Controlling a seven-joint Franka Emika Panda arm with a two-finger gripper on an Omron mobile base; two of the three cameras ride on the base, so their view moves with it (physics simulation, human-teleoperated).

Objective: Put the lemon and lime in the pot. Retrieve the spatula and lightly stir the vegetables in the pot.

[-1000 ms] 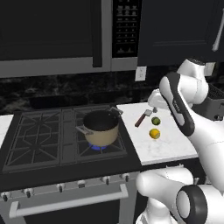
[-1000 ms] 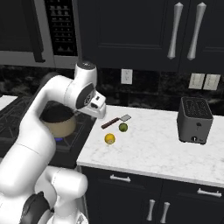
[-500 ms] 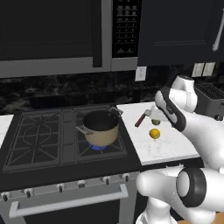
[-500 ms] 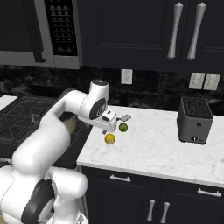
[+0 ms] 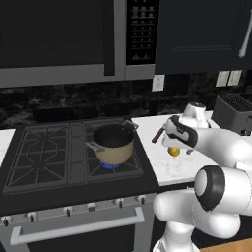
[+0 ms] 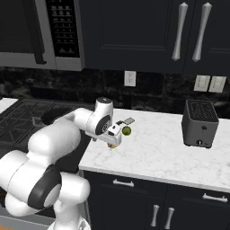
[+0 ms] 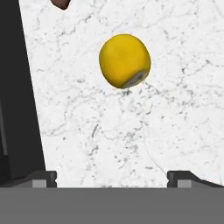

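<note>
Hand [image 7: 112, 177] spread wide, holding nothing, poised above lemon [image 7: 124, 61] on counter [image 7: 175, 127].

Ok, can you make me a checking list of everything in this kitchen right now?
Surface: white marble counter beside the black stove.
Job's things: small round yellow lemon lies on the counter; round tan pot sits on a lit burner; small green lime and the brown-handled spatula lie on the counter.
Clutter: grey toaster.
Grippers: gripper open above the lemon, nothing held.
Cables: nothing seen.
Surroundings: dark cabinets, microwave.
</note>
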